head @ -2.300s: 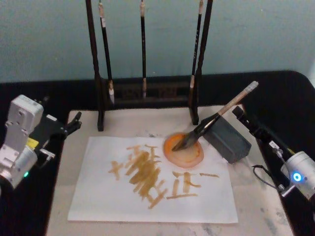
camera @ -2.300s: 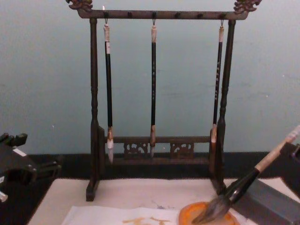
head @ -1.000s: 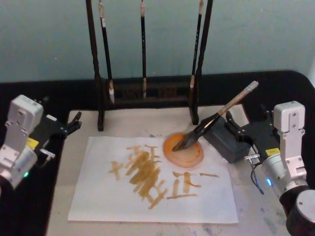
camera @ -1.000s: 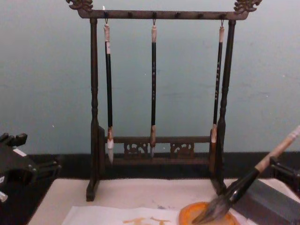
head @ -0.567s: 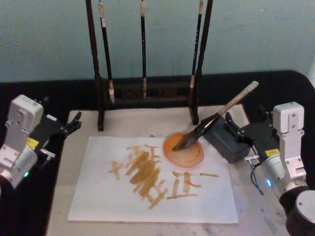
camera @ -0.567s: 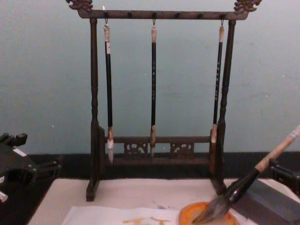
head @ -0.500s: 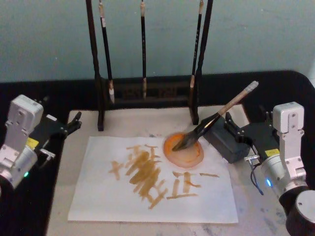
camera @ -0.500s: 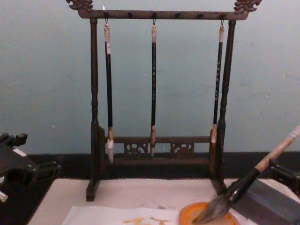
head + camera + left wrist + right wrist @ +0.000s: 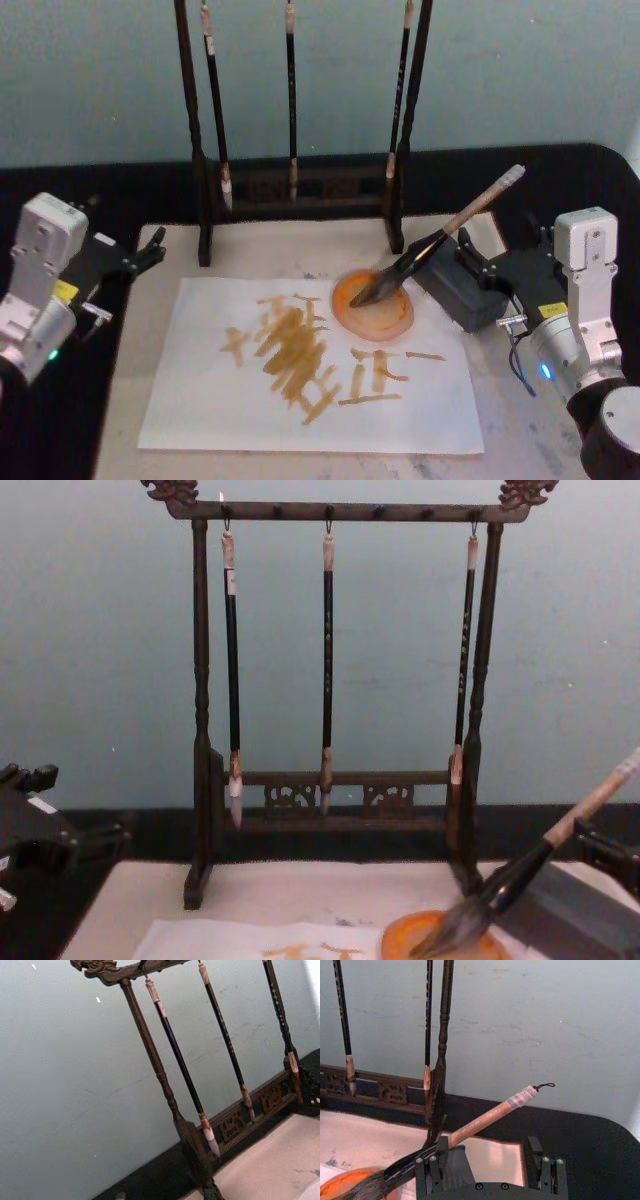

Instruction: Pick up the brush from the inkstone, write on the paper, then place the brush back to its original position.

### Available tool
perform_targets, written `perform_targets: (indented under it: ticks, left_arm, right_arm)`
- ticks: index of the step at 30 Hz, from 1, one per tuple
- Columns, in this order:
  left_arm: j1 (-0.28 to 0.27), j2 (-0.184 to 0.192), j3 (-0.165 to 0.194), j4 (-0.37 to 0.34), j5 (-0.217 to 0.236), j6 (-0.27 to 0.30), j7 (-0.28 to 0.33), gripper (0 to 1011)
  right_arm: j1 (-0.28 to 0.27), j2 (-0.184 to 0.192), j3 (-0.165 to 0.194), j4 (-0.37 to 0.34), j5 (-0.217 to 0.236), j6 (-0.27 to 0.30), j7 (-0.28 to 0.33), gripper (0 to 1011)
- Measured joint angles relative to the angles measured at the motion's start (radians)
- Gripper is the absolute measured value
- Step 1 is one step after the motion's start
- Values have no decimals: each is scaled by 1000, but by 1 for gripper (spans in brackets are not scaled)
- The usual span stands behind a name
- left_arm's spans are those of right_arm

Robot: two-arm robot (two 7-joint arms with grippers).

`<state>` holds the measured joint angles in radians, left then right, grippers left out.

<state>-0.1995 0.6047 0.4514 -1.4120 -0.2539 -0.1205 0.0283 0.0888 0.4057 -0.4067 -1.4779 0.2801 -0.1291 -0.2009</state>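
still-free brush [image 9: 430, 243], bristles in the orange dish [image 9: 374, 307]; right pincer [image 9: 490, 1170] wide, just beside its handle

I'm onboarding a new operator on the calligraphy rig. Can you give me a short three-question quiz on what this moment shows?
1. True or false: the brush is already lifted clear of the grey inkstone.
2. Where do its bristles rest? A) on the orange dish B) on the beige mat C) on the wooden rack
3. How many thin brushes hang on that rack?

Key
1. False: its handle leans on the inkstone, with the right gripper just beside it, jaws open and holding nothing.
2. A; the dish sits at the far right of the paper.
3. Three. The left gripper waits at the mat's left edge.
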Motion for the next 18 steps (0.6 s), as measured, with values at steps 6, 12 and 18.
perform_targets:
  ticks: [6,12,18]
  left_arm:
    - [0,0,0,0,0,0,0,1010]
    - [0,0,0,0,0,0,0,1010]
    - [0,0,0,0,0,0,0,1010]
  right_arm:
    - [0,0,0,0,0,0,0,1000]
    - [0,0,0,0,0,0,0,1000]
    - [0,0,0,0,0,0,0,1000]
